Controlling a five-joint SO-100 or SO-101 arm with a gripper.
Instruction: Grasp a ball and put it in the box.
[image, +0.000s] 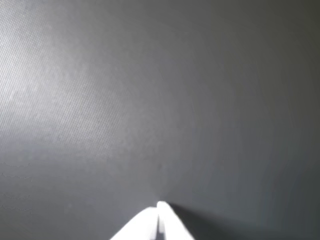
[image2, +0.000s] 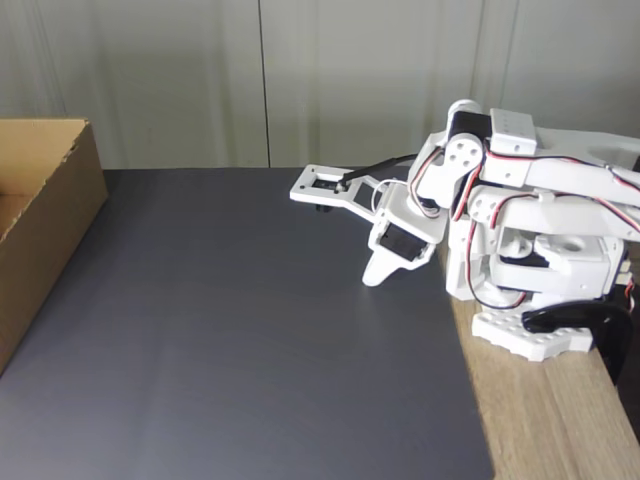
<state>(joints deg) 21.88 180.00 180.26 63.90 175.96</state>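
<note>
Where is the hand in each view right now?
Wrist view: the hand pokes in at the bottom edge, just right of centre, its white fingertips together, pointing up the picture.
Fixed view: the hand is right of centre, at mid-height, its tip pointing down at the mat.
Shared landmark: the dark grey mat, which lies under the hand in both views.

The box (image2: 45, 225) is cut off by the left edge of the fixed view, so most of its inside stays hidden. In the wrist view the gripper (image: 159, 207) shows as blurred white tips, the rest cut off by the bottom edge. The arm's base (image2: 545, 335) runs past the right edge of the fixed view.
</note>
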